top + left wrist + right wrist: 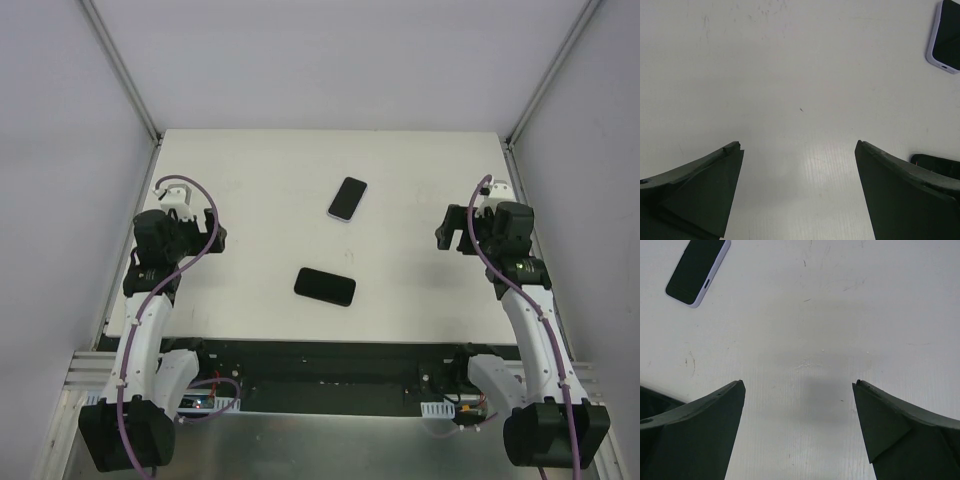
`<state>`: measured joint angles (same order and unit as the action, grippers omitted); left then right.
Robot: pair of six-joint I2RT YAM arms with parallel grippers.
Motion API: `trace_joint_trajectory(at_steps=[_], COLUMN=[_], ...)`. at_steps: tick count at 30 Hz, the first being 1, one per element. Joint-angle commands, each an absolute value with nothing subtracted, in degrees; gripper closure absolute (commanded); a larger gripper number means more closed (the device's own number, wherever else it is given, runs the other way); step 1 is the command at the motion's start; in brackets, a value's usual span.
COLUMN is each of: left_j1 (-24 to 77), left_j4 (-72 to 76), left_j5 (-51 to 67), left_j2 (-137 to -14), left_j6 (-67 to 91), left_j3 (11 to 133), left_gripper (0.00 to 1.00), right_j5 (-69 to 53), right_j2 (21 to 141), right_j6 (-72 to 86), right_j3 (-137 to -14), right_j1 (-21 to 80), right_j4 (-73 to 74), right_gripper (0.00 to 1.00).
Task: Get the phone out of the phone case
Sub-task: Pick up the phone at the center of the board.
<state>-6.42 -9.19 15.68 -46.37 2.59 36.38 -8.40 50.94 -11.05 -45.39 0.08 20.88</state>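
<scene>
Two flat slabs lie on the white table. A phone with a dark screen and a pale lavender rim lies at the centre back; it also shows in the left wrist view and the right wrist view. Nearer the arms lies a slightly larger all-black slab; I cannot tell whether it is the phone case alone or a case with a phone inside. My left gripper hovers open at the table's left. At the right, my right gripper is open too. Both are empty.
Grey walls with metal rails close in the table on the left, right and back. A corner of the black slab peeks past the left gripper's right finger and past the right gripper's left finger.
</scene>
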Motion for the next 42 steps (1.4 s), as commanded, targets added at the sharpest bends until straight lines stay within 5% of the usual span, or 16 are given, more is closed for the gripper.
trace_joint_trajectory(at_steps=[1, 14, 21, 42], left_j1=[-6.6, -6.5, -4.5, 33.6], left_j4=[-6.6, -8.6, -19.8, -33.3], left_j5=[14.2, 18.4, 39.1, 30.8], left_j2=[-45.4, -45.3, -48.5, -85.5], left_j6=[2.9, 0.5, -16.9, -59.5], left_j3=[36.1, 36.9, 41.5, 59.5], left_gripper=[0.00, 0.00, 0.00, 0.00], right_j5=[-9.6, -11.1, -14.6, -21.7], right_j2=[49.6, 47.6, 48.4, 50.1], right_j6=[-12.4, -13.3, -13.7, -14.9], right_j3=[-45.4, -45.0, -45.1, -45.2], right_j1=[0.0, -0.1, -0.1, 0.0], right_j4=[20.7, 20.8, 22.5, 24.5], right_gripper=[0.01, 0.01, 0.01, 0.01])
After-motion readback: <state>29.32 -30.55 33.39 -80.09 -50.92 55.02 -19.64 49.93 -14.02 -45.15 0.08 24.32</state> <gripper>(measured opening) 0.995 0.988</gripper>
